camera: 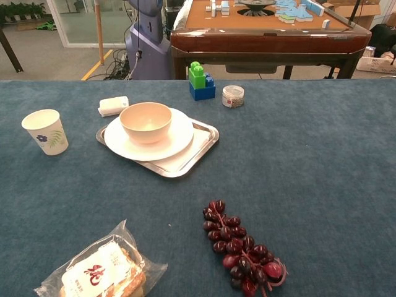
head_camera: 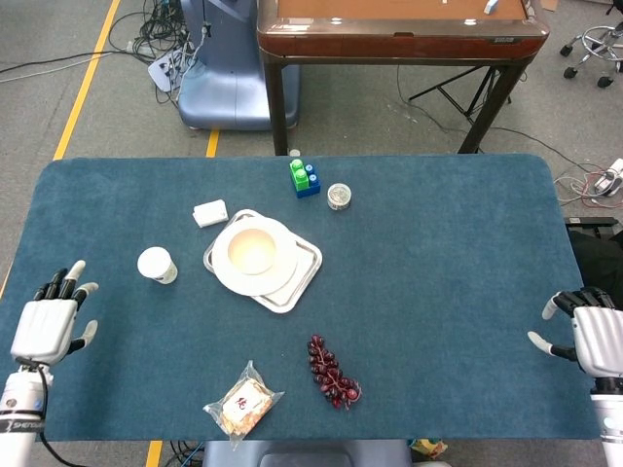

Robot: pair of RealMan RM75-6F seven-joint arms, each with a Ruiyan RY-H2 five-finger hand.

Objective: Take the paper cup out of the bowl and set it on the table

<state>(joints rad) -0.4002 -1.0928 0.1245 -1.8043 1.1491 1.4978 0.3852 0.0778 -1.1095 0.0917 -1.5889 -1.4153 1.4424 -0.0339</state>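
The white paper cup (head_camera: 157, 265) (camera: 46, 131) with a leaf print stands upright on the blue table, left of the tray and apart from it. The cream bowl (head_camera: 252, 251) (camera: 145, 121) sits empty on a white plate (head_camera: 278, 282) (camera: 179, 139) on a metal tray (head_camera: 304, 272) (camera: 199, 142). My left hand (head_camera: 49, 326) is at the table's left edge, fingers spread, holding nothing, well clear of the cup. My right hand (head_camera: 591, 338) rests near the right edge, fingers apart and empty. Neither hand shows in the chest view.
A grape bunch (head_camera: 332, 372) (camera: 241, 247) and a wrapped snack (head_camera: 241, 403) (camera: 99, 272) lie near the front edge. A white box (head_camera: 209, 212) (camera: 113, 105), green and blue blocks (head_camera: 304, 177) (camera: 198, 80) and a small jar (head_camera: 339, 196) (camera: 232, 96) sit behind the tray.
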